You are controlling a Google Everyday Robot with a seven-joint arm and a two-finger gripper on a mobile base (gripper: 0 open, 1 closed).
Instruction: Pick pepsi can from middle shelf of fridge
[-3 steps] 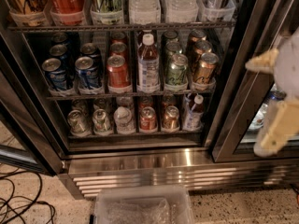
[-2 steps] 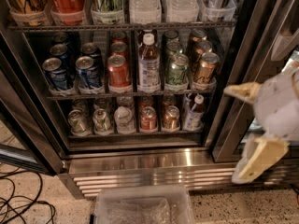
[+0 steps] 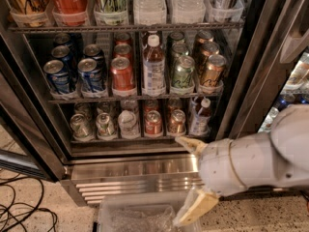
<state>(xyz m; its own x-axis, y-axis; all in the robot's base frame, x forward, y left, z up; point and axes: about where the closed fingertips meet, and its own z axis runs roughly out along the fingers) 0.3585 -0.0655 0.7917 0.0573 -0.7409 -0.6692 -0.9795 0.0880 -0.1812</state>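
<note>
Pepsi cans [image 3: 58,76] [image 3: 90,75], two frontmost, on middle shelf [image 3: 135,98]; gripper [image 3: 181,180] before fridge base [image 3: 130,170], fingers [image 3: 189,143] apart

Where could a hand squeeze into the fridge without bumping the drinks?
Only above the cans, under the top rack. The middle shelf is packed side to side. The gripper, open, hangs low by the bare steel base.
</note>
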